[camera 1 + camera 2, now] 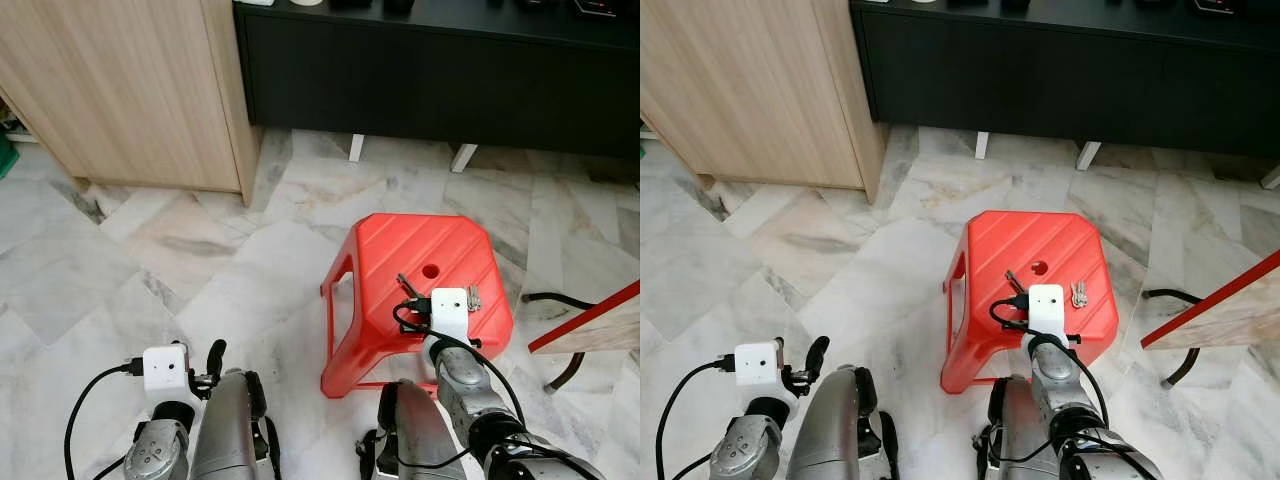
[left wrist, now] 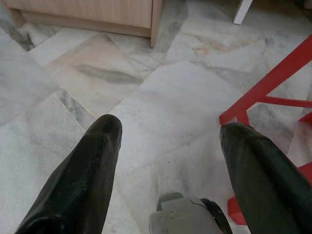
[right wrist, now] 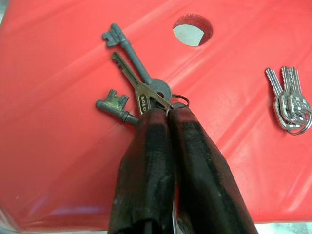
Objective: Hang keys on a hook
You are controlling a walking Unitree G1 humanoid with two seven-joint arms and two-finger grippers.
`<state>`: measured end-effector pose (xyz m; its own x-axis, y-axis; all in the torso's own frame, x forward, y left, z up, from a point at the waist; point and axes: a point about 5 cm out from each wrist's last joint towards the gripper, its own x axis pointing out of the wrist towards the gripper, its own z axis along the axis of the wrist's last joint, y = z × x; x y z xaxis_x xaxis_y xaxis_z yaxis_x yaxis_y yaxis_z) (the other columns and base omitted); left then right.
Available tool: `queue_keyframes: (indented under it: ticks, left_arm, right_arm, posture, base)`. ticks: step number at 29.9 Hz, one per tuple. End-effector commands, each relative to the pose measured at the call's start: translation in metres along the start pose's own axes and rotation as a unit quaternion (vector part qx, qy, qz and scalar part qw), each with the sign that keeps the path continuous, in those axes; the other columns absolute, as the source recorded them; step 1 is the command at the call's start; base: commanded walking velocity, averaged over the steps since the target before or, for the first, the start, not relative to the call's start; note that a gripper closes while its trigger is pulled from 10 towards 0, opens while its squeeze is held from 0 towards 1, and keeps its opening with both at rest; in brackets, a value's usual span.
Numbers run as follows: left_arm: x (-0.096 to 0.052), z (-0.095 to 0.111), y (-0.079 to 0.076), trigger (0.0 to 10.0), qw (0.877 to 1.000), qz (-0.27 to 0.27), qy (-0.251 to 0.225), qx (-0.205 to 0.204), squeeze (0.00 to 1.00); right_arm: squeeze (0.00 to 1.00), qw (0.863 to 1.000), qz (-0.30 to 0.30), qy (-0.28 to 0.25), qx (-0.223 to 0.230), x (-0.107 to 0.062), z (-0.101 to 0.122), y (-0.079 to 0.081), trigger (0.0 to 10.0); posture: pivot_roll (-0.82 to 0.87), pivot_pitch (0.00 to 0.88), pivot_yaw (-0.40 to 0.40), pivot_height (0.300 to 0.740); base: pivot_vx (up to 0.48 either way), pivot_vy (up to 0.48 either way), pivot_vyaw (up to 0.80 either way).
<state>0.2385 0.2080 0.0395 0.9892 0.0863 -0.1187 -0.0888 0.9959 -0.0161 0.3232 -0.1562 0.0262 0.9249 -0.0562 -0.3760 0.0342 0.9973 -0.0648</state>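
The right hand was closed tight on the ring of a dark key bunch lying on the red stool. Silver keys lay nearby. The left hand hung wide above the floor.

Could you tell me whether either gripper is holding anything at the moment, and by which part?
The right gripper is shut on the dark key bunch at its ring end, on the red stool. The left gripper is open and holds nothing.
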Motion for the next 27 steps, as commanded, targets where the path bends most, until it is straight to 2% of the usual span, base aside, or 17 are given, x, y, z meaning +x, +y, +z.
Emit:
queue_keyframes:
  ticks: [1, 10, 15, 18, 22, 23, 25, 27]
  left_arm:
    - [-0.006, -0.009, 0.002, 10.0, 1.0, 0.005, 0.017, 0.0, 0.0]
    - [0.001, -0.015, 0.002, 10.0, 1.0, 0.01, 0.026, -0.001, 0.0]
    - [0.008, -0.017, 0.002, 10.0, 1.0, 0.011, 0.029, -0.001, 0.0]
    - [0.011, -0.019, 0.004, 10.0, 0.999, 0.012, 0.032, 0.003, 0.0]
    - [0.013, -0.026, 0.01, 10.0, 0.999, 0.014, 0.047, 0.015, 0.0]
    - [0.014, -0.03, 0.012, 10.0, 0.998, 0.018, 0.058, 0.022, 0.0]
    - [0.016, -0.033, 0.015, 10.0, 0.997, 0.021, 0.068, 0.026, 0.0]
    - [0.019, -0.036, 0.015, 10.0, 0.996, 0.022, 0.08, 0.031, 0.0]
  right_arm:
    - [0.0, 1.0, -0.004, 0.018, 0.005, -0.004, -0.012, -0.003, 0.0]
    - [0.0, 0.998, 0.002, -0.044, 0.04, -0.003, 0.004, -0.008, 0.0]
    - [0.0, 0.998, 0.001, -0.052, 0.042, -0.005, 0.0, -0.015, 0.0]
    - [0.0, 0.996, -0.002, -0.065, 0.057, -0.009, -0.003, -0.02, 0.0]
    - [0.0, 0.995, 0.009, -0.07, 0.065, -0.011, -0.005, -0.022, 0.0]
    - [0.0, 0.994, 0.012, -0.077, 0.077, -0.012, -0.004, -0.024, 0.0]
    - [0.0, 0.993, 0.007, -0.086, 0.085, -0.011, 0.0, -0.029, 0.0]
    - [0.0, 0.992, 0.014, -0.101, 0.076, -0.01, 0.007, -0.033, 0.0]
  posture:
    - [0.12, 0.263, -0.076, 0.585]
    - [0.1, 0.2, -0.087, 0.585]
    - [0.1, 0.154, -0.083, 0.585]
    - [0.1, 0.11, -0.076, 0.585]
    - [0.08, 0.043, -0.069, 0.585]
    - [0.07, 0.0, -0.072, 0.585]
    - [0.06, 0.0, -0.072, 0.585]
    - [0.06, 0.0, -0.069, 0.585]
  base:
    - [0.0, 0.0, 0.0]
    - [0.0, 0.0, 0.0]
    - [0.0, 0.0, 0.0]
    - [0.0, 0.0, 0.0]
    - [0.0, 0.0, 0.0]
    - [0.0, 0.0, 0.0]
    - [0.0, 0.0, 0.0]
    - [0.0, 0.0, 0.0]
